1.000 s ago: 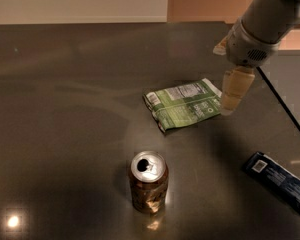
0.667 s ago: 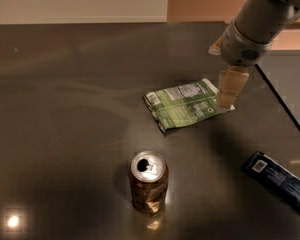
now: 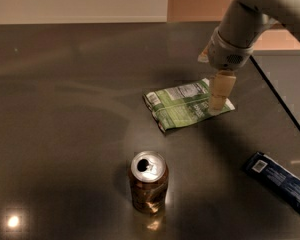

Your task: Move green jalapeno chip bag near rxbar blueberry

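Observation:
The green jalapeno chip bag (image 3: 182,106) lies flat on the dark table, label side up, right of centre. My gripper (image 3: 217,104) hangs from the arm at the upper right, and its pale tip sits over the bag's right end. The rxbar blueberry (image 3: 279,181), a dark blue wrapper with a small white square, lies at the lower right, well apart from the bag.
A brown soda can (image 3: 148,181) stands upright in the lower middle, in front of the bag. The table's right edge (image 3: 282,106) runs diagonally just right of the gripper. A pale wall lies beyond the table's far edge.
The gripper has shifted a little left and away, from the bag's right edge onto its right end. The bag, can and bar have not moved.

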You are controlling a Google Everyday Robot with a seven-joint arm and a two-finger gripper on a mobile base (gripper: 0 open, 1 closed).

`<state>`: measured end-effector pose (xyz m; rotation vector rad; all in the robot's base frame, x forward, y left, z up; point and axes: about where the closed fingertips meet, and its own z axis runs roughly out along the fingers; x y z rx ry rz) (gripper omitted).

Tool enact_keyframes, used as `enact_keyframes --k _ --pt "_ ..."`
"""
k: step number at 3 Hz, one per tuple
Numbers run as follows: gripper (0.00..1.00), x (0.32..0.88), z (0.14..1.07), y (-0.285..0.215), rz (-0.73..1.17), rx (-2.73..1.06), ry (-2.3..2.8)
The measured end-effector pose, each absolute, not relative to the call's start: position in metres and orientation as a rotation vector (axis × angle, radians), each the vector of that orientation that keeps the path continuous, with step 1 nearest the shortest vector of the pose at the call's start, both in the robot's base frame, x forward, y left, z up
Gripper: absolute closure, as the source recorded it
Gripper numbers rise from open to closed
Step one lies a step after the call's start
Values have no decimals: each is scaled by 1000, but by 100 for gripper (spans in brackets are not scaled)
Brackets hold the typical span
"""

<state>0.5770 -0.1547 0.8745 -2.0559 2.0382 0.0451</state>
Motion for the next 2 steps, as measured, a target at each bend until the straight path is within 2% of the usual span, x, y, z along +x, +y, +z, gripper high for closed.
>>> enact_keyframes --k 2 --pt "0 576 849 -142 91 -2143 2036"
